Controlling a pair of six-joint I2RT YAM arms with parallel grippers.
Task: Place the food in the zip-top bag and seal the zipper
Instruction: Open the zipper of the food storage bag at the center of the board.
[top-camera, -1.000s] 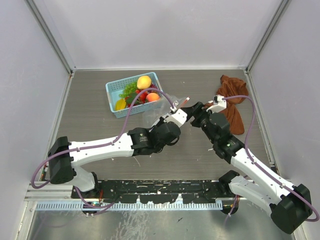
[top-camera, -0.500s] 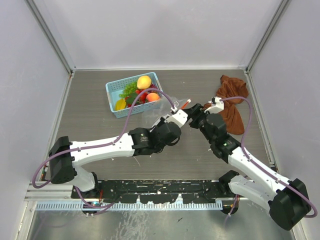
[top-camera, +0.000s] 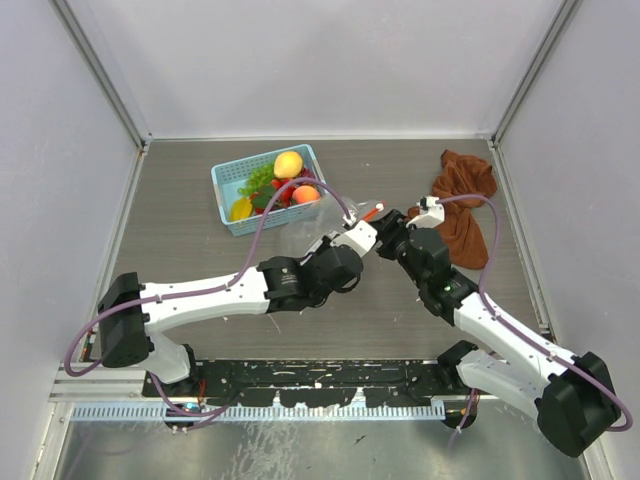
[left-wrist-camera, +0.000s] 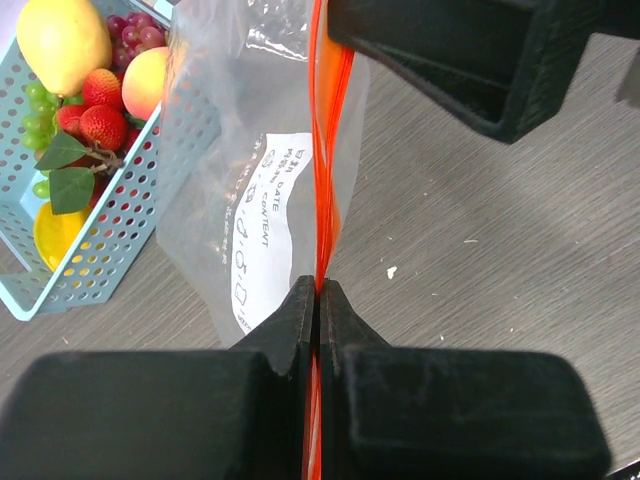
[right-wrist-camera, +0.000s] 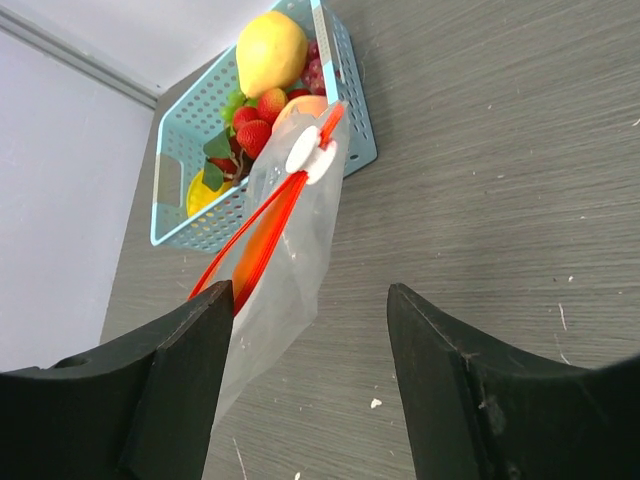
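Observation:
The food (top-camera: 285, 180) lies in a light-blue basket (top-camera: 226, 183) at the back left: a yellow-orange peach (left-wrist-camera: 62, 42), strawberries (left-wrist-camera: 98, 108), grapes and leaves. My left gripper (top-camera: 352, 228) is shut on the red-orange zipper (left-wrist-camera: 322, 170) of the clear zip-top bag (left-wrist-camera: 255, 200), which hangs next to the basket with its white label (left-wrist-camera: 268, 230) showing. My right gripper (top-camera: 390, 225) is open just right of the bag's mouth. In the right wrist view the bag (right-wrist-camera: 285, 250) hangs by its left finger (right-wrist-camera: 190, 360), and the white slider (right-wrist-camera: 307, 152) sits at the zipper's far end.
A rust-brown cloth (top-camera: 462, 200) lies crumpled at the back right. Grey walls close in the table on three sides. The two grippers sit close together at the table's middle.
My right gripper has moved down a little near the bag's mouth and the left gripper. The left gripper stays shut on the zipper with little movement.

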